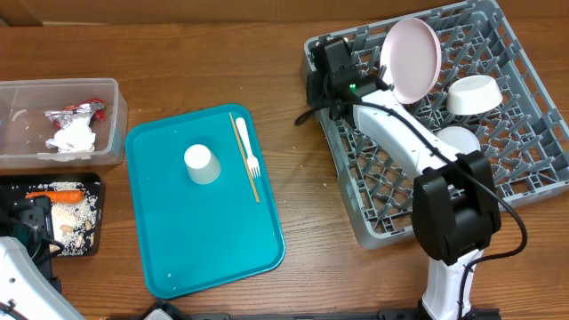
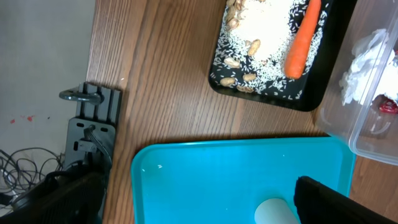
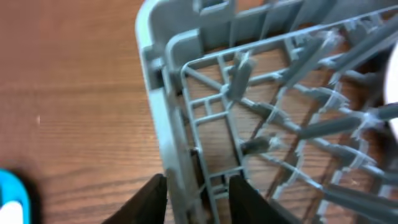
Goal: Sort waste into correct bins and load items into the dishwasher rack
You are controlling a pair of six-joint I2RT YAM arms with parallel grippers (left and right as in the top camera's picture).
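Plate (image 1: pixel 411 58) upright in rack (image 1: pixel 351 200); right gripper (image 3: pixel 198 200) parted over rack wall; left gripper (image 2: pixel 199 205) spread.

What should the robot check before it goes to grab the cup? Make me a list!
1. Right pincer open and empty: ok.
2. Right pincer clear of the rack wall: cannot tell; the wall shows between its fingers.
3. Plate propped among the rack's pegs: ok.
4. Cup on the teal tray, nothing on top of it: ok.
5. Fork lying apart from the cup: ok.
6. Left pincer open and empty: ok.
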